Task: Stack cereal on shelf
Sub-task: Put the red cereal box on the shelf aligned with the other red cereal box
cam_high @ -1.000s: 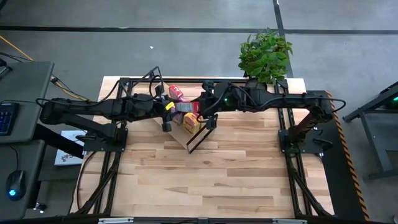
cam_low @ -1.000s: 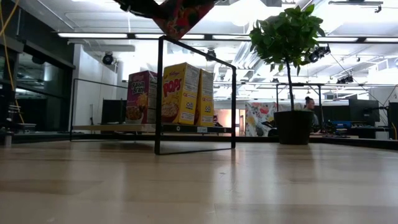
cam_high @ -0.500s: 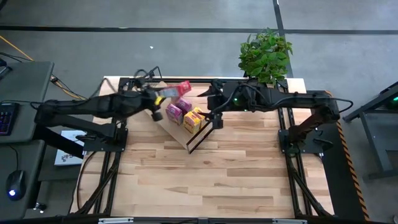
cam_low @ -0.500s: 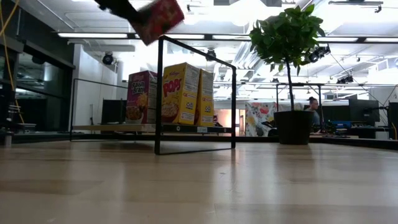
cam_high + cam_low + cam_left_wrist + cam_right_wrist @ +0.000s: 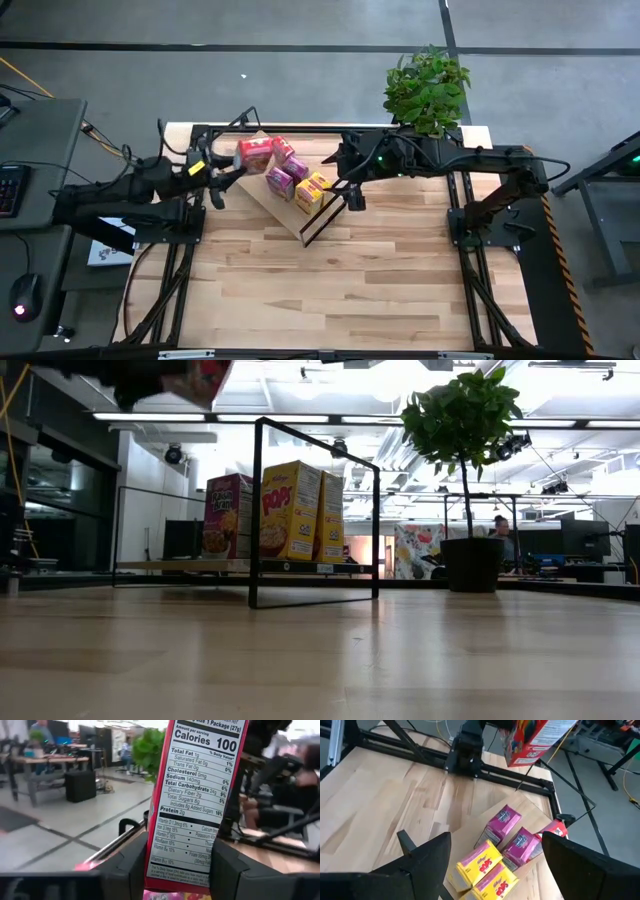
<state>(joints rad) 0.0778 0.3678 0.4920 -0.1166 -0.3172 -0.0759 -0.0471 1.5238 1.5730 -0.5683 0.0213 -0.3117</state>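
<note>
My left gripper hangs over the table's far left part, shut on a red cereal box; its nutrition panel fills the left wrist view. The shelf board lies slanted, with its black wire frame at the near end. On it stand two yellow boxes, two pink-purple boxes and a red box. My right gripper hovers open above the shelf's right side, touching nothing. My left gripper pinches the red cereal box between its two fingers, one on each broad face beside the nutrition panel, near the panel's lower end. The fingers come roughly level from the table's left. The box is lifted clear and juts out beyond the fingertips.
A potted green plant stands at the table's far right corner. Black frame rails run along the far edge and both sides. Bare butcher-block tabletop spreads toward the near edge. A person sits far off in the room.
My left gripper has drawn back from the shelf toward the table's left edge, carrying the red box with it, still shut on it. The box has swung from over the shelf's middle to its far left. The boxes on the shelf have stayed put.
</note>
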